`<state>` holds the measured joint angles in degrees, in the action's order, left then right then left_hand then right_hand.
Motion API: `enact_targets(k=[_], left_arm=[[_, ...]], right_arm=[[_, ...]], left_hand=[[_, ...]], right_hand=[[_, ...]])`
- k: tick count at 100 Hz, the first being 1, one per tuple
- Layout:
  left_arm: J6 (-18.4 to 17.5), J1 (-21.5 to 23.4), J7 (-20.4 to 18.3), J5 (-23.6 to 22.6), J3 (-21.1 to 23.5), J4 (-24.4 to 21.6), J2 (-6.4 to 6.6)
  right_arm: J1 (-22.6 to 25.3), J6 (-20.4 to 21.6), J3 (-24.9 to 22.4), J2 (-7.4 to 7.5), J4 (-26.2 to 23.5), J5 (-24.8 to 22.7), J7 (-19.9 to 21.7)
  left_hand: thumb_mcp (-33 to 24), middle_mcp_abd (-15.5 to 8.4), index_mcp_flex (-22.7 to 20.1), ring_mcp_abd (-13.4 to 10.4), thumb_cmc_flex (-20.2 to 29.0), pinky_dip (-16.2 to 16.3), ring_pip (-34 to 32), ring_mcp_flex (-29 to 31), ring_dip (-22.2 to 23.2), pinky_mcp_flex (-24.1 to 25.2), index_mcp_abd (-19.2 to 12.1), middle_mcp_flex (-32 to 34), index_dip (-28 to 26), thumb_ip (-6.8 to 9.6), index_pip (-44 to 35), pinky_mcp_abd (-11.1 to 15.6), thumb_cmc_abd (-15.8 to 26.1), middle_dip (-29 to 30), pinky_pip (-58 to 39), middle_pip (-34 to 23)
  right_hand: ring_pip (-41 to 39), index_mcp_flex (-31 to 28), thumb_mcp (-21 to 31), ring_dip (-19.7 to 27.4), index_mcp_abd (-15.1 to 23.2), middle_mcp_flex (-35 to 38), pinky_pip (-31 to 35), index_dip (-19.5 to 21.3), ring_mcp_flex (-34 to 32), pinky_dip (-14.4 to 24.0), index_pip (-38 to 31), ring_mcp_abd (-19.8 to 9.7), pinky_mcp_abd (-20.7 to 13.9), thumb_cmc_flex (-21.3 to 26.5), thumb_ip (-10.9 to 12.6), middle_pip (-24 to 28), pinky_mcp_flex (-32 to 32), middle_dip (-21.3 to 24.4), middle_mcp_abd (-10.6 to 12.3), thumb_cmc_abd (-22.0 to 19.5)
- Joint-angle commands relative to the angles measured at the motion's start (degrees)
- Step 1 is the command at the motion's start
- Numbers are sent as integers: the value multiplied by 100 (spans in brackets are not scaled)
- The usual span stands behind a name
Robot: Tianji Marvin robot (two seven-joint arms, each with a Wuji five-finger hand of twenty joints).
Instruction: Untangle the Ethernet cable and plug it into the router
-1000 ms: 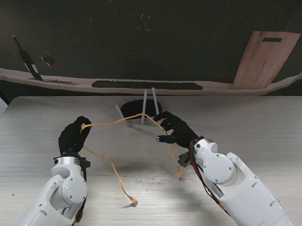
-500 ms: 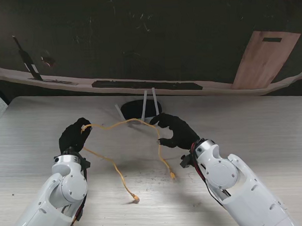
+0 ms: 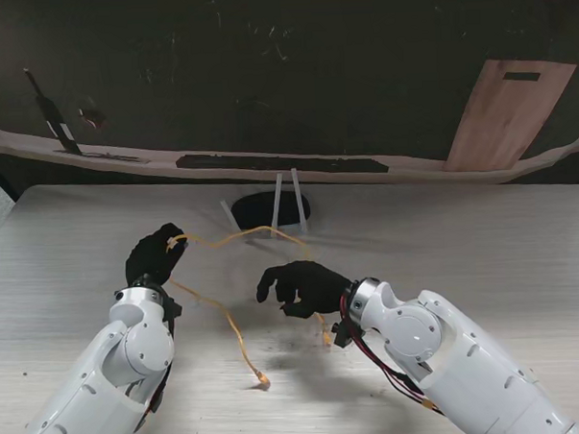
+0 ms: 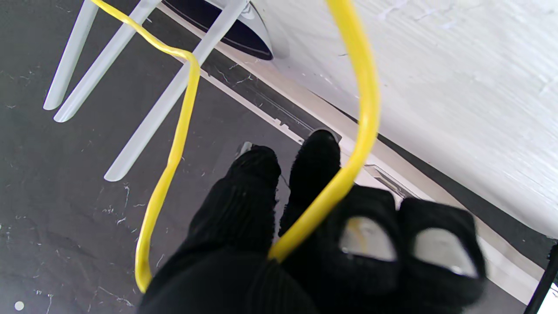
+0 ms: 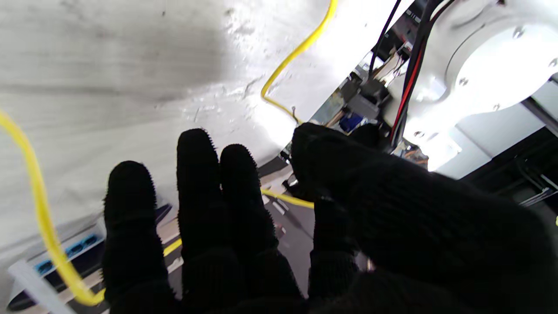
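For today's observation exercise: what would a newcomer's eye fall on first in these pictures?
First the yellow cable, strung in the air from the black-gloved left hand toward the right hand, one plug lying on the pale table. Next the dark router with white antennas at the far edge.

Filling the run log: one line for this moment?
left hand: holds Ethernet cable | right hand: open, beside cable | router: unplugged
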<state>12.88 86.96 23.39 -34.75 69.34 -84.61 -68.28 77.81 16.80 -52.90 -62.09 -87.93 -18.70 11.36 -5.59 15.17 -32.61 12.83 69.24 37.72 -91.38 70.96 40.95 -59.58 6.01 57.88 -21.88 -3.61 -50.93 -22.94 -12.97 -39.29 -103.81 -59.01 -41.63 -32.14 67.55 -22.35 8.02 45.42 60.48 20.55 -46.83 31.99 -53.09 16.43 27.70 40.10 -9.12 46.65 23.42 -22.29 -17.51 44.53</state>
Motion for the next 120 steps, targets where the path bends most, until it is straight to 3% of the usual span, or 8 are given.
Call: enact_targets(k=[1,32,48,67,83,98,103,120], left_arm=[[63,-74,-153,59,-48,-1,-17],[147,-350,-353,258,-266,165,-32],[186,-443,-431,325,-343,231,-37],[222,-493,-503,377,-392,255,-37],[259,-507,-527,424,-410,241,-44],[262,-550,-519,487,-435,274,-61],[258,-569,-512,515,-449,292,-68],[241,-640,-509,619,-522,358,-93]], right_arm=[[-47,65,108,-3,26,38,156],[-583,120,833,24,411,173,477],[-820,235,1119,45,580,12,533],[-993,332,1351,9,783,-69,441],[-1202,351,1613,-15,958,97,537],[-1409,351,1886,-52,1133,247,620],[-1462,338,1959,-68,1180,275,625],[-1521,220,2077,-131,1287,356,580]], left_hand=[[-31,-80,-9,773,243,-116,-182,163,-61,-177,67,106,23,148,27,-71,108,-13,-1237,-191],[-29,-77,-4,766,233,-168,-173,162,-69,-172,75,88,20,145,39,-79,118,-12,-1177,-184],[-23,-75,-3,761,227,-181,-164,162,-74,-172,60,70,14,143,36,-85,124,-12,-1179,-179],[-11,-64,-3,756,220,-202,-141,162,-85,-169,65,59,13,142,41,-90,132,-12,-1170,-175],[-2,-61,5,756,220,-222,-133,163,-89,-167,74,57,16,142,50,-105,133,-12,-1153,-174],[5,-61,0,755,216,-235,-128,162,-92,-165,64,48,13,142,48,-116,135,-11,-1139,-172],[3,-56,7,755,220,-242,-125,163,-93,-163,75,48,15,144,53,-120,140,-11,-1131,-172],[38,-53,36,768,166,-296,-71,160,-113,-153,67,-8,43,146,117,-198,138,-4,-1052,-145]], right_hand=[[-143,-121,-20,-106,264,185,298,107,-178,-76,17,38,147,185,-197,155,68,10,114,-91],[-331,-211,-195,-140,399,428,600,88,-380,-248,63,64,173,570,-467,205,218,104,83,-308],[-388,260,-17,-132,750,469,700,132,-474,-336,34,3,135,988,-570,201,316,88,124,-213],[-768,812,41,-191,1082,571,868,215,-892,-385,-124,29,176,982,-619,234,544,83,131,5],[-1080,441,-196,-228,895,970,988,206,-1274,-438,-175,100,270,810,-581,302,758,143,95,0],[-1092,-252,-253,-130,522,1274,1061,156,-1481,-513,-118,62,281,746,-574,261,848,234,284,-67],[-1097,-595,-245,-11,296,1476,1116,-633,-1598,-653,-327,57,298,720,-581,196,870,264,357,-78],[-1103,-1363,-165,117,-242,2009,1288,-1601,-1996,-760,-801,100,382,733,-549,91,1125,403,406,-294]])
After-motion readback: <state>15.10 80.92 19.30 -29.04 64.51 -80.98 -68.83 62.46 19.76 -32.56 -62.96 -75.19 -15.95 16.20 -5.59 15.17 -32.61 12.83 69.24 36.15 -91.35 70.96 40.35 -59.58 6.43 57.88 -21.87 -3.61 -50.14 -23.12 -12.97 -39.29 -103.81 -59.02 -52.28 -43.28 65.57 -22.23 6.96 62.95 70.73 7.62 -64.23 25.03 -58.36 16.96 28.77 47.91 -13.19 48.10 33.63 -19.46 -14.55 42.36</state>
